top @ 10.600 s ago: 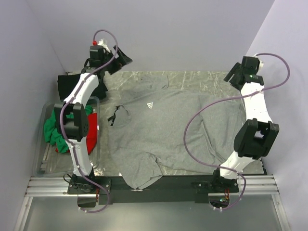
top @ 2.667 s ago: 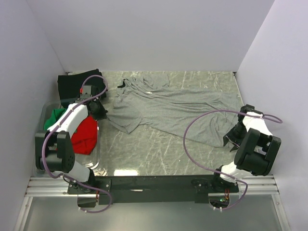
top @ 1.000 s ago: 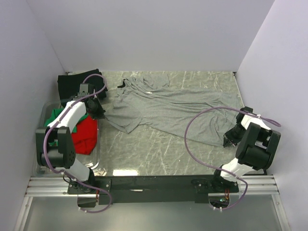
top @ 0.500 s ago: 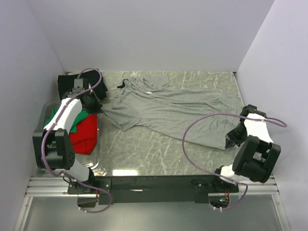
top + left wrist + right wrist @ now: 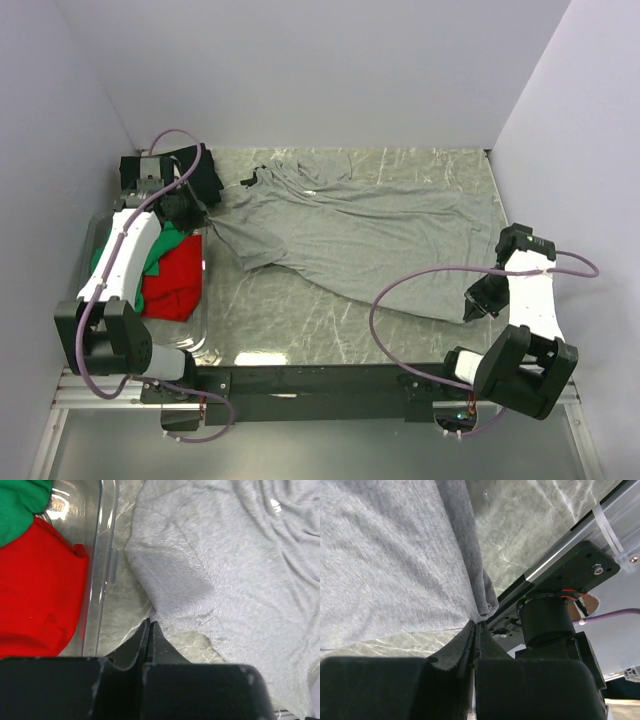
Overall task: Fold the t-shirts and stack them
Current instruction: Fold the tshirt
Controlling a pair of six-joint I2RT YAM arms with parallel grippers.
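Since both ends of the grey t-shirt (image 5: 350, 225) are pinched, I'd say this is the spread-it-flat step. The left gripper (image 5: 205, 224) is clamped shut on the edge by the clear bin (image 5: 196, 336), and the right gripper (image 5: 470, 311) is shut on the near-right corner. It's still rumpled across the table (image 5: 330, 310), so next it needs an even pull. The bin holds the red shirt (image 5: 172, 280) and green shirt (image 5: 163, 243).

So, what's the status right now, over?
Left hand shut on grey t-shirt edge. Right hand shut on its near corner. Shirt rumpled, not folded. Clear bin close at left.
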